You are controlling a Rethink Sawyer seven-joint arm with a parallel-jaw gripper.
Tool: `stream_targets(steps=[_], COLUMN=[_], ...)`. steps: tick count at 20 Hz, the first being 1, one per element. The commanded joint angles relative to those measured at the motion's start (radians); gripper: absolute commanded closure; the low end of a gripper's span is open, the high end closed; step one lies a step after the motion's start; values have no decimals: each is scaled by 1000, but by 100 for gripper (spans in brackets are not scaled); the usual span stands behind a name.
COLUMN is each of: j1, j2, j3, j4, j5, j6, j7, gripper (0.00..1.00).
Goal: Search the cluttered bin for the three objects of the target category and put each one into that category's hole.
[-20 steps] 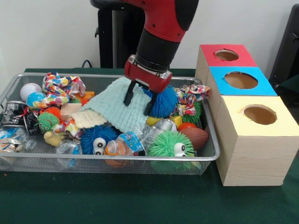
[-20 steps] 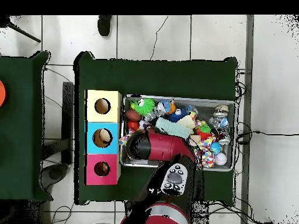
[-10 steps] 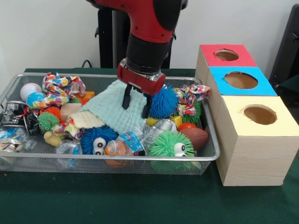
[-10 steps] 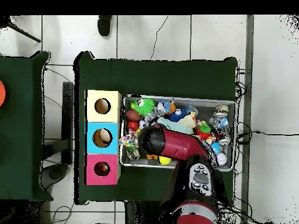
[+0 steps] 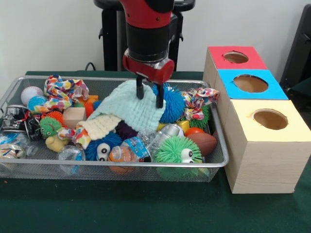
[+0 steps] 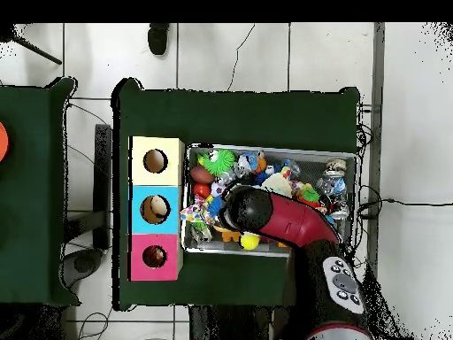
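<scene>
gripper (image 5: 149, 97) fingers spread, gripping nothing, tips at mint cloth (image 5: 130, 109) centre frame | since 1 s ago: wrist swung upright, cloth dragged left, purple toy uncovered | blue spiky ball (image 5: 171, 104) beside right finger | boxes (image 5: 262, 141) right, nothing delivered yet

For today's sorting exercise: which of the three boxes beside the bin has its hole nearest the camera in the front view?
The yellow-topped box. It stands at the front of the row, with the blue-topped box behind it and the red-topped box farthest back.
</scene>
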Motion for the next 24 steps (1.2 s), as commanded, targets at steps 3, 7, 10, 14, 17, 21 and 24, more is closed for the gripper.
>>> stream_targets(steps=[3,7,10,14,17,21,24], j1=[-27,-17,-7,21,74,106,80], j2=[-71,-45,-46,-50,-39,-41,-60], j3=[174,145,118,52,-49,-101,-75], j4=[74,35,18,-35,-119,-170,-160], j5=[-15,-93,-136,-230,-346,-432,-439], j6=[123,16,-27,-27,-8,4,25], j7=[-53,-64,-56,-60,-49,-21,-31], gripper=[0,0,0,0,0,0,0])
